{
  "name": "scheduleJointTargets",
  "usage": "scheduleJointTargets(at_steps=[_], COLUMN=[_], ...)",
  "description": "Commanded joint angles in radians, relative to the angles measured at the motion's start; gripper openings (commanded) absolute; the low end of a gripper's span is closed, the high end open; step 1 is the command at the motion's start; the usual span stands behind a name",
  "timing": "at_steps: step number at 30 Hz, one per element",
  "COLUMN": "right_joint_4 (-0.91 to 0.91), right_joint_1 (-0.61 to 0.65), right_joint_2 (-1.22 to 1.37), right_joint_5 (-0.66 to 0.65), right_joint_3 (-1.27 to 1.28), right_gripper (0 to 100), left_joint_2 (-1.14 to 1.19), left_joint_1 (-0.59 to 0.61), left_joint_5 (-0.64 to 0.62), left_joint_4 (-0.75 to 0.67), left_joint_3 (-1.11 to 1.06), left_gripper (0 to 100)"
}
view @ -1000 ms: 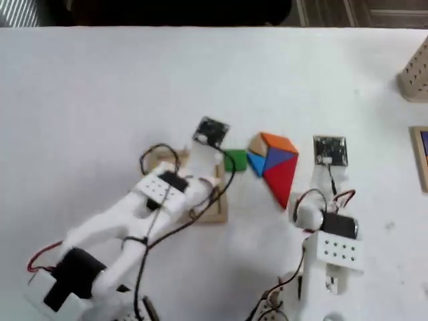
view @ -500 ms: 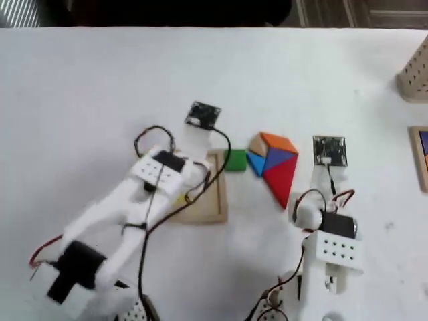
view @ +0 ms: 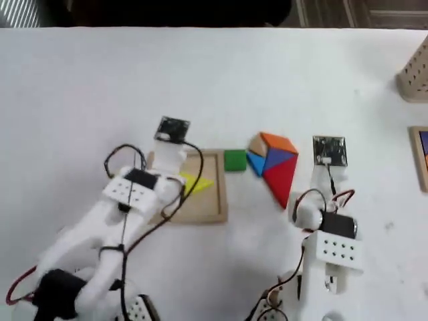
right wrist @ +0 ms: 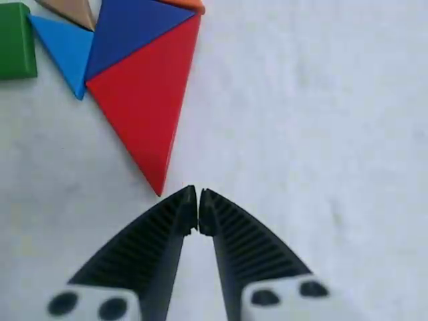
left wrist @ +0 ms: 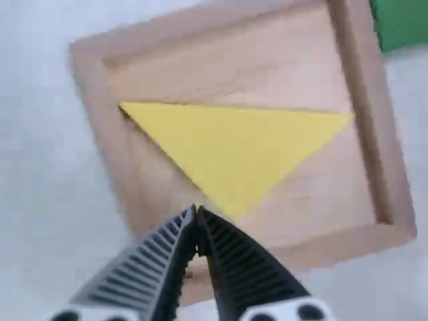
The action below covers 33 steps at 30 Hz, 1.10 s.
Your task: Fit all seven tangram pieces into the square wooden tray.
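One piece, the yellow triangle [left wrist: 234, 150], lay flat in the wooden tray [left wrist: 374, 134]. The other six sat outside it on the table [view: 100, 80]: green square [view: 235, 160] just beside the tray rim, then a touching cluster of orange piece [view: 277, 142], tan piece [right wrist: 70, 10], light blue triangle [right wrist: 63, 47], dark blue triangle [right wrist: 134, 27] and red triangle [right wrist: 144, 114]. Left gripper [left wrist: 197, 227] hung over the tray floor beside the yellow corner, fingers pressed together, nothing held. Right gripper [right wrist: 198, 210] sat near the red tip, also closed and empty. Pieces looked like painted wood: likely light, stiff, thin, maybe slick. Best pinched across opposite edges. No legible writing on the pieces or tray.
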<state>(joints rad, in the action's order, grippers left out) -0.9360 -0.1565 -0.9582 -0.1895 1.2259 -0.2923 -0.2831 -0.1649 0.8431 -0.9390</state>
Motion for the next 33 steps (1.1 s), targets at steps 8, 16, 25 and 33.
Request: scheduleJointTargets(at_steps=[8,16,25,33], right_joint_4=[0.013,0.013,0.013,0.013], right_joint_1=[-0.007,-0.012,-0.013,-0.013], right_joint_2=[-0.01,-0.013,-0.016,-0.016], right_joint_5=[0.008,0.008,0.008,0.008], right_joint_3=[-0.044,-0.044,-0.044,-0.044], right_gripper=[1.7,1.7,1.7,1.7], left_joint_2=[0.252,0.315,0.458,0.46], left_joint_1=[0.004,-0.136,-0.134,-0.041], left_joint_5=[-0.003,-0.037,-0.089,-0.087], left_joint_4=[0.063,0.061,0.103,0.104], left_joint_3=[0.203,0.302,0.491,0.578], left_gripper=[2,2,2,2])
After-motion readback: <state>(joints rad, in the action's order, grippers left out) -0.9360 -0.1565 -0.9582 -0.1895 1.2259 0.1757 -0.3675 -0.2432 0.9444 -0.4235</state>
